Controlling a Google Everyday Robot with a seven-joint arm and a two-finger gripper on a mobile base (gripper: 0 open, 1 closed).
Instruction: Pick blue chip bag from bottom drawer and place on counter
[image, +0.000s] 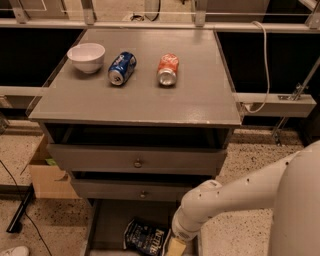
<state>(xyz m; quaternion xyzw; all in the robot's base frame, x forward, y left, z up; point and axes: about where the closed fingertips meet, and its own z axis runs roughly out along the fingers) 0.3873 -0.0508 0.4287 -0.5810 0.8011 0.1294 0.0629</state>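
Observation:
The blue chip bag (145, 237), dark navy foil with white lettering, lies in the open bottom drawer (106, 222) at the lower middle of the camera view. My white arm comes in from the right and bends down into that drawer. My gripper (175, 247) is at the bottom edge of the view, just right of the bag and close beside it; only its upper part shows. The counter (150, 97) is the wide grey cabinet top above.
On the counter lie a white bowl (86, 56), a blue soda can (122, 68) and an orange soda can (168, 69), both on their sides. Two upper drawers with round knobs (137, 162) stand slightly open. A cardboard box (47, 175) sits left of the cabinet.

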